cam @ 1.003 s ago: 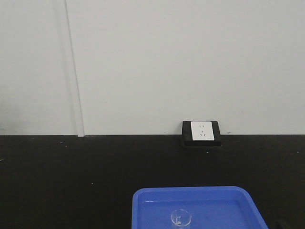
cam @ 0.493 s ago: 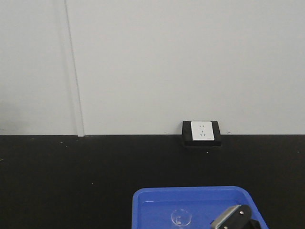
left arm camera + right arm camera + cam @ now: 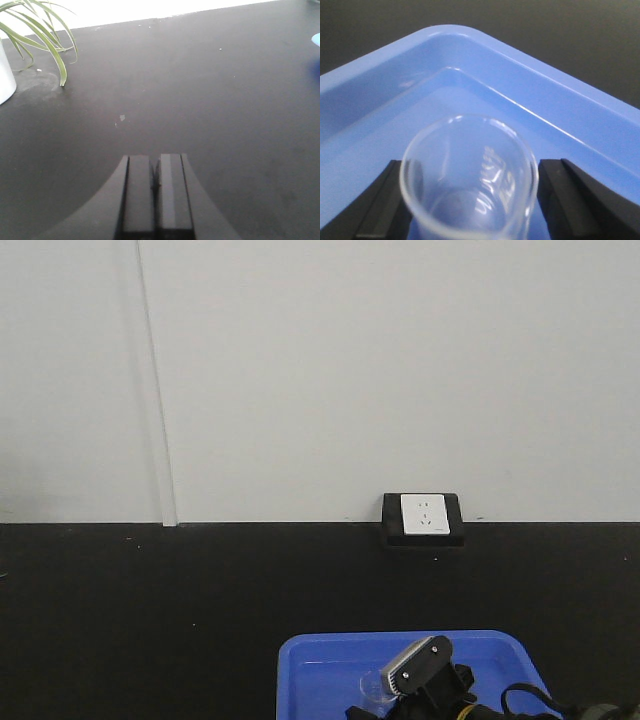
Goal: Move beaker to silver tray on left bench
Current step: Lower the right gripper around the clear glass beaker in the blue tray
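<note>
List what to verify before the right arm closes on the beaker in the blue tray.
1. Beaker between the right gripper jaws: ok, one jaw each side.
2. Beaker upright in the blue tray: ok.
3. Grip made: not ok, jaws look clear of the glass.
4. Left gripper out of the way: ok, shut above the black bench.
5. Silver tray located: cannot tell, in no view.

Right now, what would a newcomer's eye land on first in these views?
The clear glass beaker fills the right wrist view, standing in the blue tray between the black fingers. In the front view, a white socket stands out against the black worktop. The left wrist view shows green plant leaves at upper left.
</note>
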Controlling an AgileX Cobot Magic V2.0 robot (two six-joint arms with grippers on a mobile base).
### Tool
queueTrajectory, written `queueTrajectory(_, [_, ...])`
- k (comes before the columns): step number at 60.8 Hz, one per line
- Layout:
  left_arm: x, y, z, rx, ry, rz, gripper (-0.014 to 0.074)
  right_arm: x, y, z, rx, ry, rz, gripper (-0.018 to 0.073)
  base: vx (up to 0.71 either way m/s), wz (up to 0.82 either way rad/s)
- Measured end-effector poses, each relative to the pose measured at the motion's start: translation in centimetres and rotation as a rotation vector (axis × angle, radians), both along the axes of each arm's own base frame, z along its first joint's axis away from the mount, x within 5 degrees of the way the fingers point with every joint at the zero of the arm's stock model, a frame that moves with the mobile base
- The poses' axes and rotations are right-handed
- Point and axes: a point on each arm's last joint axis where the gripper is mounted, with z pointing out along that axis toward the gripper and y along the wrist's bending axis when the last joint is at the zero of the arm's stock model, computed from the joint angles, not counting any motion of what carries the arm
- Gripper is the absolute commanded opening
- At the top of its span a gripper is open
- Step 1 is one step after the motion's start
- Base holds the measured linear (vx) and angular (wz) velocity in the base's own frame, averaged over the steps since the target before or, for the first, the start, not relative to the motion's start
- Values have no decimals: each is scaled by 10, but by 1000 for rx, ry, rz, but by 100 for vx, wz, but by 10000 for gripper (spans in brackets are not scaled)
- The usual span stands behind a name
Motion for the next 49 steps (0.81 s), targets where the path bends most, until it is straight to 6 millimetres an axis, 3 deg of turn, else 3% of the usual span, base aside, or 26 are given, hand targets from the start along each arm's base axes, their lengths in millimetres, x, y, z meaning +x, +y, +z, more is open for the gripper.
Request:
queueTrajectory(13, [0,0,0,0,0,0,1,13,4,-10,30,17,-16,459,0,0])
queueTrajectory(28, [0,0,0,0,0,0,1,13,4,-7,22,12,-7,136,0,0])
queueTrajectory(36, [0,0,0,0,0,0,1,13,4,21,31,-32,-17,-18,0,0])
queueTrajectory(49, [0,0,0,0,0,0,1,4,-3,95,122,-64,-97,-15,0,0])
